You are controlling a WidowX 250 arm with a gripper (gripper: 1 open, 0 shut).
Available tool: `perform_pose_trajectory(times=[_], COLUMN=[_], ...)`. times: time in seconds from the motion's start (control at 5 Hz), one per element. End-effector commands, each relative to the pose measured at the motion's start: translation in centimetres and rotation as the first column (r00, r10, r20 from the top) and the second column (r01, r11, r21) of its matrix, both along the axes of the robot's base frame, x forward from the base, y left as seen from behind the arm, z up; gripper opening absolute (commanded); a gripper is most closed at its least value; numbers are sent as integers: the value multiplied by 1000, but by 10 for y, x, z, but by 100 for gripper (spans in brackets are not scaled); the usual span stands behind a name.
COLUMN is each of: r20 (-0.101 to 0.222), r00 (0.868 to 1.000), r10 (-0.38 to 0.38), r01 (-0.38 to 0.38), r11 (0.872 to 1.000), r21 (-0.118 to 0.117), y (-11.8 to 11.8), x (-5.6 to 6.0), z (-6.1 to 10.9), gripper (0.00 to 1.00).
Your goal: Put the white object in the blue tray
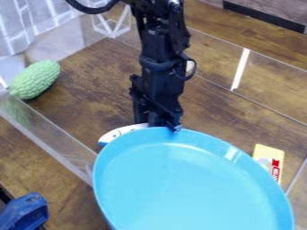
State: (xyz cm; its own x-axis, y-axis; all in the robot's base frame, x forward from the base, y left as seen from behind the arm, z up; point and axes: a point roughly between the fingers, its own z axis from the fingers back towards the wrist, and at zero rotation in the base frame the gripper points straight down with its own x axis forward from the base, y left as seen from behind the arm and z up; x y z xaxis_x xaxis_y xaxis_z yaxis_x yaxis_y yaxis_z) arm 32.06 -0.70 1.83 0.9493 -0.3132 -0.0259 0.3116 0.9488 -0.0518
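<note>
The blue tray (192,184), a big round bright-blue plate with a low rim, fills the lower right of the view and tilts toward the camera. My gripper (159,122) comes down from a black arm and is shut on the tray's far rim. A small whitish shape (113,136) peeks out at the tray's far left edge. It may be the white object, but most of it is hidden behind the rim.
A green bumpy gourd (34,79) lies at the left on the wooden table. A yellow block (270,158) shows partly behind the tray's right rim. Clear plastic walls (60,144) border the work area. A blue plastic thing (21,216) sits at the bottom left corner.
</note>
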Motion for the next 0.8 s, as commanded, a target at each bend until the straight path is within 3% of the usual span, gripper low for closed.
perform_pose_trajectory(times=[0.0, 0.2, 0.6], r20=[-13, -21, -32], r00=[999, 998, 989], r10=[37, 55, 146], r01=[-37, -55, -146], r11=[999, 998, 989], r21=[7, 15, 27], y=[12, 17, 13], x=[3, 5, 21], z=[-1, 1, 14], gripper=[0, 0, 0])
